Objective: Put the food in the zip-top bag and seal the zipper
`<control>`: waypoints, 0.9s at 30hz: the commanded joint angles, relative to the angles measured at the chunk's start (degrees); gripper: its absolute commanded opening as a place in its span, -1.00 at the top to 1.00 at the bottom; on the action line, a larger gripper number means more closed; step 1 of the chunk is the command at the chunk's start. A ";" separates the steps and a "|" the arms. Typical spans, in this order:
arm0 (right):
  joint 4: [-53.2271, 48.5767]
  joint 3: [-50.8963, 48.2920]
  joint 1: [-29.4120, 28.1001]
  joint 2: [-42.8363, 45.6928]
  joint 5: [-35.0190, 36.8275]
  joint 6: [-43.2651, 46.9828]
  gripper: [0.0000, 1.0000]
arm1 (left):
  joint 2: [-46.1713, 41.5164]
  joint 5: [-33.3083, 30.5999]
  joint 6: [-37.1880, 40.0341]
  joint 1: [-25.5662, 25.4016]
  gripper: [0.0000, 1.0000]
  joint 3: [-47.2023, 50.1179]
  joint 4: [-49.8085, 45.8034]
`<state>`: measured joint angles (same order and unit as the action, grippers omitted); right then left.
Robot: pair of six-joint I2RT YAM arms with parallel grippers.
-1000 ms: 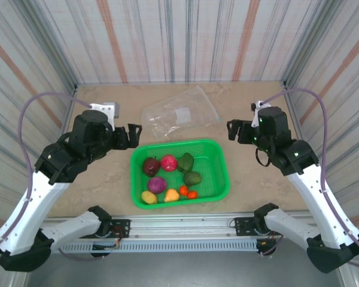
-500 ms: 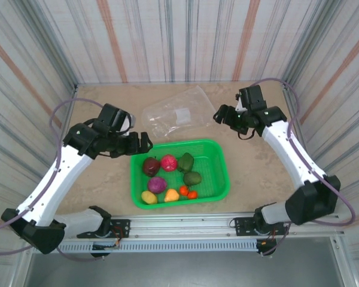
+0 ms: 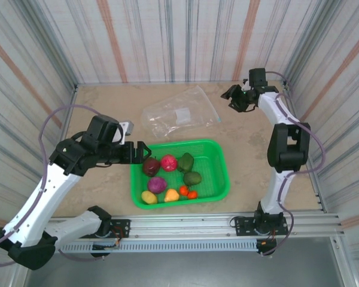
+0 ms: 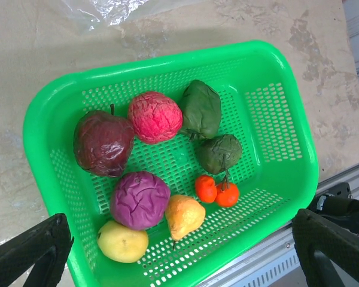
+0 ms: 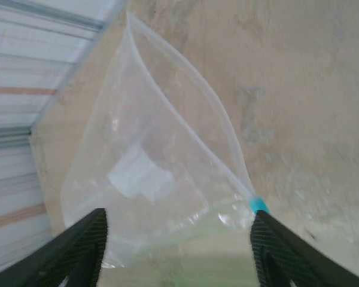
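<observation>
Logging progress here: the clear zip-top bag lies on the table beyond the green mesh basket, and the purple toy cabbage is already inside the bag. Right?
Not quite. The purple toy cabbage is in the green mesh basket, as the left wrist view shows; the clear zip-top bag does lie beyond it.

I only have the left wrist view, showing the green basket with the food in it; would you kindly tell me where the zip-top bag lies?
Observer: The zip-top bag lies flat on the table, just beyond the basket's far rim.
Operator: Thank you. What marks its mouth?
Observer: A bluish slider tab sits at the bag's near right corner, the corner closest to the right end effector.
Operator: Is that end effector holding anything?
Observer: No; its fingers stand apart, short of the bag, gripping nothing.
</observation>
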<state>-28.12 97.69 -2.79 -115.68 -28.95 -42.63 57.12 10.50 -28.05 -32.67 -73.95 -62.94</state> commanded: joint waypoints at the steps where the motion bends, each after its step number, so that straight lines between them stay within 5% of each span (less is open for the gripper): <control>1: -0.09 7.90 0.99 -8.97 -6.45 -1.49 -0.02 | -0.78 0.80 2.58 1.26 -0.97 -1.52 -1.80; 5: -0.99 18.53 1.63 -19.68 -11.15 -1.57 0.18 | 0.01 3.14 1.69 2.47 -0.97 -1.76 -1.65; 10: -5.83 30.01 2.60 -29.93 -13.05 -0.01 0.16 | 2.51 3.28 1.27 2.69 -0.97 -3.19 -3.91; 21: -1.57 32.51 -0.44 -37.14 -23.22 -0.85 -0.05 | 6.37 -2.93 1.69 2.80 -0.97 -5.89 -4.76; 27: 1.05 32.83 -2.13 -39.17 -25.70 -2.94 0.03 | 5.45 -5.94 0.87 2.82 -0.97 -5.15 -4.26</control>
<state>-28.03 128.90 -4.19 -152.51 -51.55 -43.57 63.75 7.68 -27.22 -30.33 -78.43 -66.28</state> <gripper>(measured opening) 0.497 0.986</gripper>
